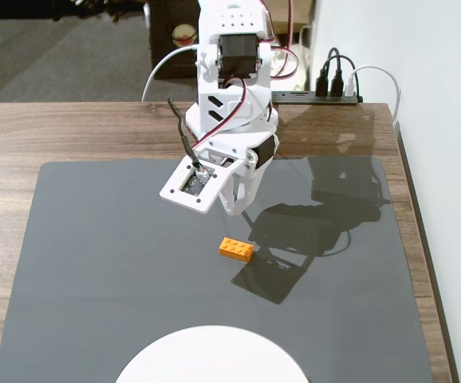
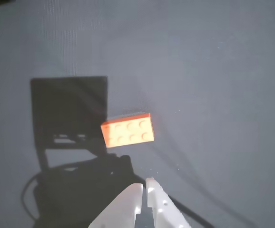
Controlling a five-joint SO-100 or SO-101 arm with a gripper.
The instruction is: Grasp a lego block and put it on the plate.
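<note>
The orange lego block (image 1: 237, 250) lies flat on the dark mat, studs up, a little right of the mat's middle in the fixed view. In the wrist view the lego block (image 2: 128, 130) sits above the white fingertips with a clear gap to them. My gripper (image 1: 240, 209) hangs above the mat just behind the block, tips pointing down. The wrist view shows my gripper (image 2: 144, 186) shut, its two white fingers pressed together with nothing between them. The white plate (image 1: 212, 356) shows only as its far half at the bottom edge of the fixed view.
A dark grey mat (image 1: 95, 263) covers most of the wooden table (image 1: 23, 132). A power strip (image 1: 318, 96) with black plugs and cables lies at the table's back edge by the white wall. The arm's shadow falls on the mat right of the block.
</note>
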